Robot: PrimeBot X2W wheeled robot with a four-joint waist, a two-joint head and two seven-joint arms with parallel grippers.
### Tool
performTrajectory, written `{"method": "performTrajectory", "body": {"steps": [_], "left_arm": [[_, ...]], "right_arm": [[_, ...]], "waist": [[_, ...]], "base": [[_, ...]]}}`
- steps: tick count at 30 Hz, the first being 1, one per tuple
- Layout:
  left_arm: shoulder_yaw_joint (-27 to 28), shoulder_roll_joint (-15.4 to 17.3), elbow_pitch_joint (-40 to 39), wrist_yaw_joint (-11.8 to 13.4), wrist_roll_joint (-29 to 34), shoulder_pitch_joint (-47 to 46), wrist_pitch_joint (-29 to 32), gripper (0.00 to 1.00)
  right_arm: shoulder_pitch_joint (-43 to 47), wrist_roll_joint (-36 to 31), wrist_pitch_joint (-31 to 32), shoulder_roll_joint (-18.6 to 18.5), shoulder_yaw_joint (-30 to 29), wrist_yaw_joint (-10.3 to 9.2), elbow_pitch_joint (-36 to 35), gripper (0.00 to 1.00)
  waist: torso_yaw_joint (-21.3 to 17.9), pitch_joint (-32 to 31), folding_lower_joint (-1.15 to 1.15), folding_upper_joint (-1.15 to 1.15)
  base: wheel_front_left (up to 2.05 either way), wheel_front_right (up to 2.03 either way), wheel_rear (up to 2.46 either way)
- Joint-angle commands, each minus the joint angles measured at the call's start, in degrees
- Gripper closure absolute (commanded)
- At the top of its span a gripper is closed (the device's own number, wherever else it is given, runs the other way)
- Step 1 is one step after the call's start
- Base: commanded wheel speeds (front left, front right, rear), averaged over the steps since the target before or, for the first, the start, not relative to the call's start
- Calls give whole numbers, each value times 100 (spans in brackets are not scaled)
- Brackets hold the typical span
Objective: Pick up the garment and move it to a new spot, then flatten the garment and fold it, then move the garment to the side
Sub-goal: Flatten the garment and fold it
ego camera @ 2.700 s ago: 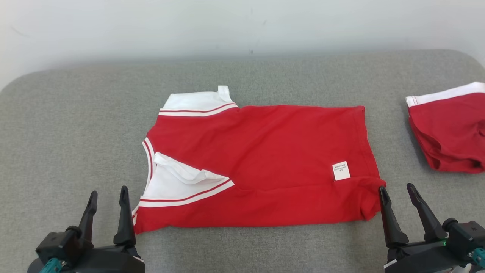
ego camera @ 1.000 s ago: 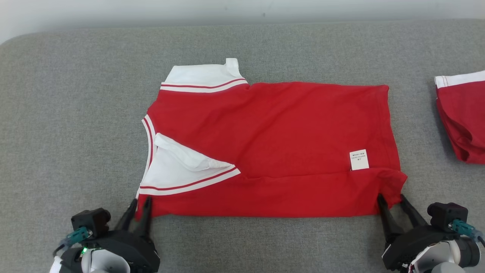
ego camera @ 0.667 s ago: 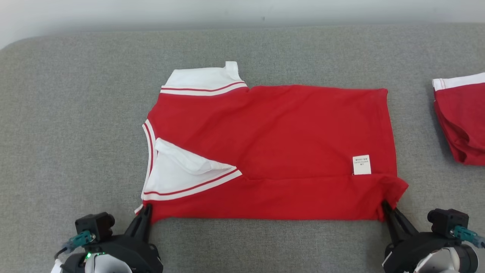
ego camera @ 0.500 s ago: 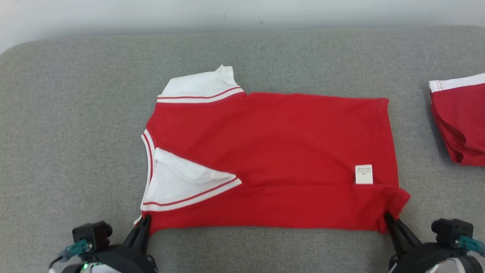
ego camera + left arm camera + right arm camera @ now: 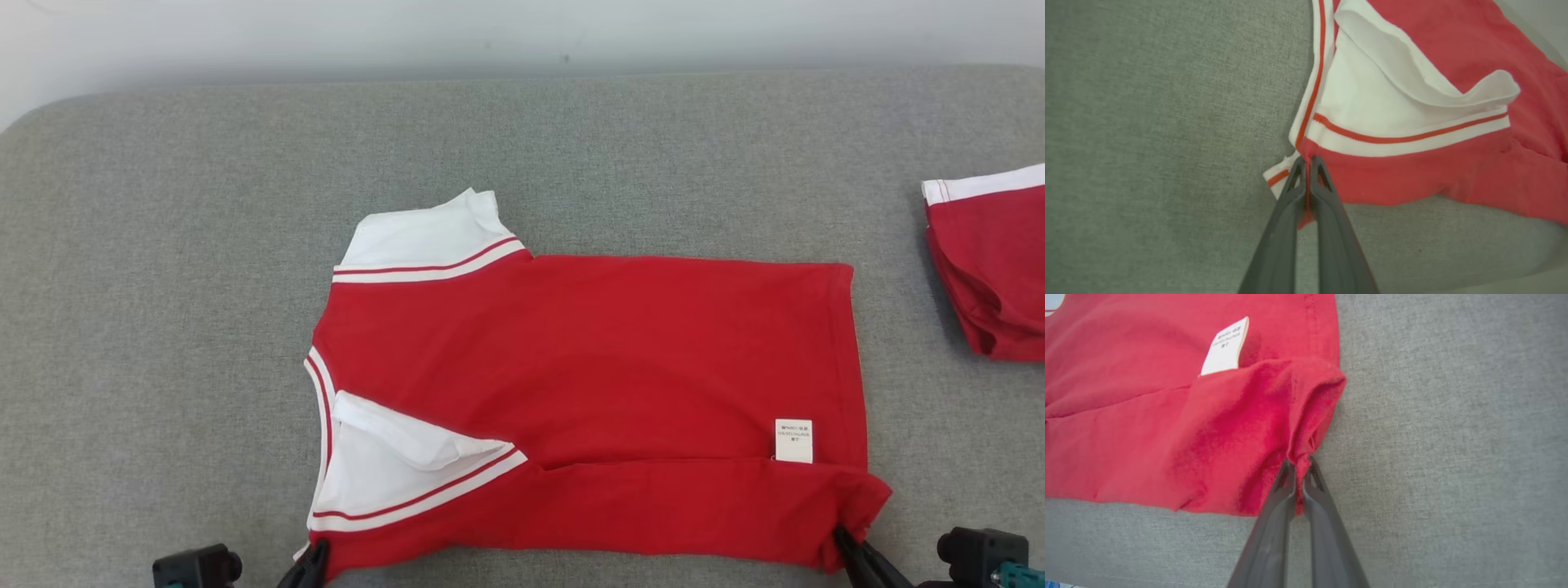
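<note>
Left hand (image 5: 1307, 161), right hand (image 5: 1299, 461) — low, each pinching a garment (image 5: 588, 367) corner.

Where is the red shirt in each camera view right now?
Head view: red shirt lies across the lower middle, near edge at the bottom.
Left wrist view: upper right, white sleeve showing; left end effector shut on its corner.
Right wrist view: upper left, white label showing; right end effector shut on its corner.
Shared landmark: the grey cushion beneath the shirt.
</note>
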Motion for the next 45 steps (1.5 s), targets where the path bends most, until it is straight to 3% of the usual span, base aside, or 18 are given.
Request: {"method": "performTrajectory", "body": {"steps": [1,2,3,4,15,22,29,36,45], "left_arm": [[20,44,-42,38,31,18,-23,100],[22,35,-48,41,44,-1,-29,91],[16,30,-46,59,51,-14,-32,24],[40,26,-59,81,79,-57,-95,0],[415,46,-373,283,414,-581,-1033,0],[341,102,-191,46,523,-1459,-1073,0],[127,179,677,-510,371,-3074,-385,0],[-69,162,2015,-1131,-5,-4572,557,0],[-349,251,3301,-1464,-466,-5738,1636,0]], "right_arm": [[59,49,48,16,17,-13,-23,70],[45,58,19,26,-2,-13,-80,34],[37,48,13,30,-24,-13,-104,0],[27,54,5,36,-47,-13,-120,0],[-304,-61,-335,65,-524,-13,-704,0],[-960,36,-322,-97,-620,-13,-553,0],[-1958,203,-162,-458,-456,-13,-140,0],[-3003,431,-73,-906,128,-9,529,0],[-3972,809,15,-1324,900,-10,1238,0]], "waist": [[-5,-1,0,0],[-8,-2,0,0],[-14,-1,0,0],[-22,-3,0,0],[-132,31,0,0],[-178,87,0,0],[-230,366,0,0],[-308,763,0,0],[-354,1220,0,0]], "base": [[0,0,0],[0,0,0],[0,0,0],[0,0,0],[0,0,0],[0,0,0],[0,0,0],[0,0,0],[0,0,0]]}}
